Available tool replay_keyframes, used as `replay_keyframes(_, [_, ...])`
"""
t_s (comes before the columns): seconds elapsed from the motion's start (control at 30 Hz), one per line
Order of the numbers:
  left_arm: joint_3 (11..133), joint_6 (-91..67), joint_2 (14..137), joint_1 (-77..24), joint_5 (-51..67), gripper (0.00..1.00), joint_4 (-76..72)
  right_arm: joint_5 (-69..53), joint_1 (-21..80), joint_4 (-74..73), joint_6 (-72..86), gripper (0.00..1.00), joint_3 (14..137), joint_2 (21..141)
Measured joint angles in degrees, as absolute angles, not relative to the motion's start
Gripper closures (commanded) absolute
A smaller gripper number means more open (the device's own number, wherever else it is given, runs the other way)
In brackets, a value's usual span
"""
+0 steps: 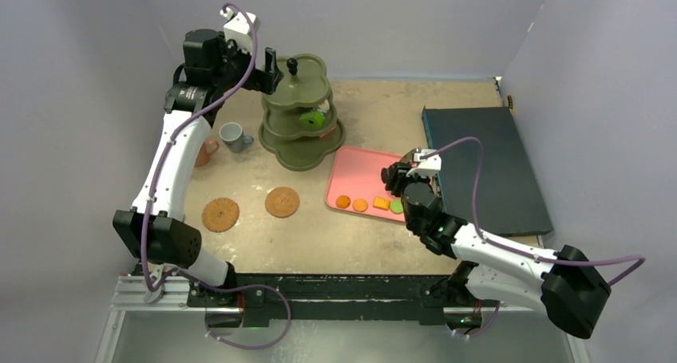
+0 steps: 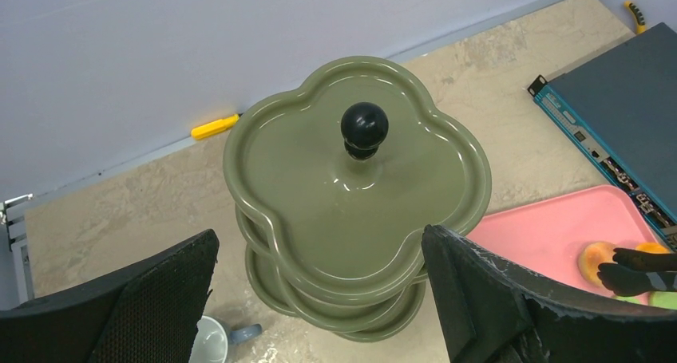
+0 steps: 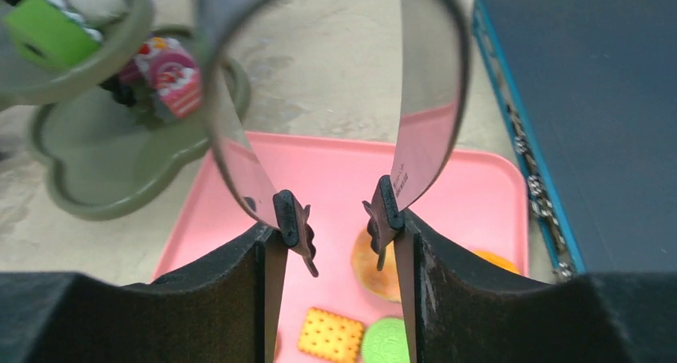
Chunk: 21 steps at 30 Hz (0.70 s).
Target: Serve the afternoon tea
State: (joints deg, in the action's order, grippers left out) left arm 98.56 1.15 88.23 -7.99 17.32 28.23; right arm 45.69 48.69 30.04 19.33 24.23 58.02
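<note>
**Right pincer** (image 3: 331, 237): closed on the tongs (image 3: 427, 140), a bent metal loop. The black tips stand apart with nothing between them and hang over the pink tray (image 3: 335, 171).

**Round orange pastry** (image 3: 374, 274): lies on the tray below the tips, offset to the right. In the wrist view the right tip overlaps its edge, and the left tip stands clear. It is round and has no long axis, so the bearing of the tongs should not matter. A small shift to the right would likely centre it. How high the tips hang above it cannot be told from this view.

**Neighbours on the tray:** a square cracker (image 3: 329, 335) and a green pastry (image 3: 387, 341) lie just nearer. A second orange pastry (image 3: 495, 261) lies to the right.

**Stand** (image 1: 303, 116): on the tabletop (image 1: 375, 108), far and left of the tray. A pink pastry (image 3: 172, 76) sits on the lowest tier and a green piece (image 3: 44, 32) on the middle one. The top tier is bare.

**Left pincer** (image 2: 319, 237): open and empty, beside the stand, fingers spread at the left edge of the top tier. The right arm is much the nearer to the tray.
</note>
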Motion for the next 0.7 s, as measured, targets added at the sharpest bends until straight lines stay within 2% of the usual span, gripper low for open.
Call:
replay_keyframes(0.4, [98.56, 1.19, 87.18, -7.99, 18.04, 0.01, 28.4, 51.33, 48.69, 26.68, 21.96, 0.34, 22.76, 60.01])
replay_keyframes(0.57, [98.56, 1.19, 87.2, -7.99, 18.2, 0.01, 28.4, 51.81, 48.69, 27.68, 21.96, 0.35, 22.52, 61.52])
replay_keyframes(0.7, [98.59, 1.19, 87.2, -7.99, 18.31, 0.01, 28.42, 51.81, 48.69, 28.95, 21.87, 0.4, 22.5, 63.9])
